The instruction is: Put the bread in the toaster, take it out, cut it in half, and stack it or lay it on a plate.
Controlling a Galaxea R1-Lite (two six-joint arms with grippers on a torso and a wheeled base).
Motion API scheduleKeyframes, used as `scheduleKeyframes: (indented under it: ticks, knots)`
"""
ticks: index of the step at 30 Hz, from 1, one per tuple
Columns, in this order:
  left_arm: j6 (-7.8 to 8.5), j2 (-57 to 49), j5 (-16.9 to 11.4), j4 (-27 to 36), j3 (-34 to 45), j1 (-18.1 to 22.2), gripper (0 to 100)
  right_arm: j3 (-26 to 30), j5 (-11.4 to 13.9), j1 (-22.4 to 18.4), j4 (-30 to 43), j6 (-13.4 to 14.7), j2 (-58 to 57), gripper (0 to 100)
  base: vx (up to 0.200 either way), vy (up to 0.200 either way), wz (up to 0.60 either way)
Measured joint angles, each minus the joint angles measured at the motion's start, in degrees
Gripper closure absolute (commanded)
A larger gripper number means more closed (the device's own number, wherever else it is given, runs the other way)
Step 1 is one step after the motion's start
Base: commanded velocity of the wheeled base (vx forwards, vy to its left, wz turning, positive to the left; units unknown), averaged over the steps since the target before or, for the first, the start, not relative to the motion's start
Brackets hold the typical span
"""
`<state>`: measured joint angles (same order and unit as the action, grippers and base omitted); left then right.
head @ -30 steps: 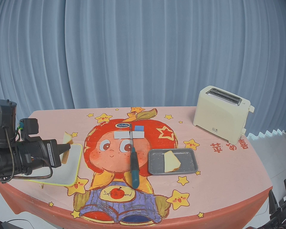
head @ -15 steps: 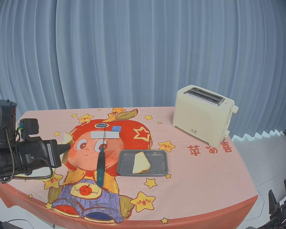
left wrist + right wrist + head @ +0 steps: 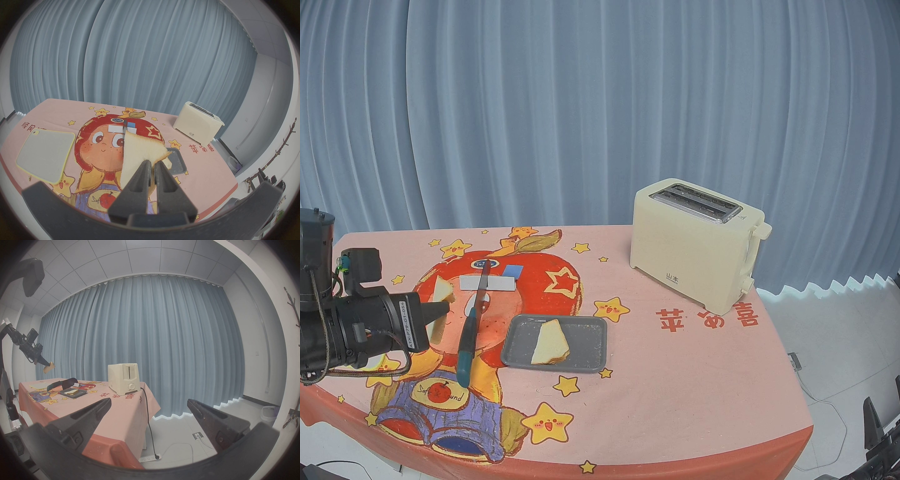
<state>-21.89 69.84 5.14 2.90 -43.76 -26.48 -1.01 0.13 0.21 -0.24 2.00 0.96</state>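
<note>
My left gripper (image 3: 441, 307) hangs over the table's left side, shut on a triangular half slice of bread (image 3: 141, 151) held upright above the cloth. A second half slice (image 3: 550, 342) lies on the grey plate (image 3: 589, 351) near the table's middle. The knife (image 3: 470, 331), with a teal handle, rests on the cloth left of the plate. At the back right stands the cream toaster (image 3: 694, 244), both slots bare. My right gripper (image 3: 149, 401) is open off the table's right end, holding nothing.
A pale cutting board with a yellow rim (image 3: 43, 154) lies on the table's left part. White and blue tape patches (image 3: 487, 281) sit near the knife's blade. The toaster's cord (image 3: 149, 427) runs down to the floor. Blue curtains hang behind.
The whole head picture has slid left, so the camera has turned or moved right. My left gripper keeps the bread half in the same hold.
</note>
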Motion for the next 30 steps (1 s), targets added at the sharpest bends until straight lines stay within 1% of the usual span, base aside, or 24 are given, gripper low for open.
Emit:
scheduleKeyframes:
  ticks: [7,9,14,18,20,21,23,25,27,29,30]
  knots:
    - [-0.20,0.17,-0.41,-0.06,0.55,-0.22,100,0.02,0.02,-0.05,0.00,0.00,0.00,0,0.000,0.000,0.00]
    - [-0.22,0.22,-0.46,-0.99,0.74,-0.28,100,0.02,0.02,-0.05,0.02,0.00,0.00,0,0.000,0.000,0.00]
    - [-0.24,0.41,-0.41,-7.63,1.57,-0.22,100,0.02,0.02,-0.05,0.00,0.00,0.00,0,0.000,0.000,0.00]
    - [-0.22,0.55,-0.61,-13.43,4.13,-0.12,100,0.02,0.02,-0.05,0.00,0.00,0.00,0,0.000,0.000,0.00]
    - [-0.27,0.52,-1.38,-15.68,5.07,-0.17,100,0.02,0.02,-0.05,0.00,0.02,0.00,0,0.000,0.000,0.00]
    - [-0.49,0.48,-2.39,-16.58,5.40,-0.22,100,0.02,0.02,-0.05,0.00,0.00,0.00,0,0.000,0.000,0.00]
    - [-1.87,0.33,-4.88,-18.63,5.84,-0.30,100,0.00,0.02,-0.05,0.00,0.02,0.00,0,0.000,0.000,0.00]
    - [-4.90,0.04,-7.96,-21.04,6.17,-0.34,100,0.00,0.02,-0.05,0.00,0.02,0.00,0,0.000,0.000,0.00]
    - [-7.47,-0.39,-10.34,-23.10,6.42,-0.44,100,0.00,0.02,-0.05,0.02,0.02,0.00,0,0.000,0.000,0.00]
    - [-11.01,-0.96,-13.32,-24.91,6.64,-0.45,100,0.00,0.02,-0.05,0.02,0.00,0.00,0,0.000,0.000,0.00]
    - [-13.71,-1.38,-15.37,-25.92,6.69,-0.48,100,0.00,0.02,-0.05,0.02,0.02,0.00,0,0.000,0.000,0.00]
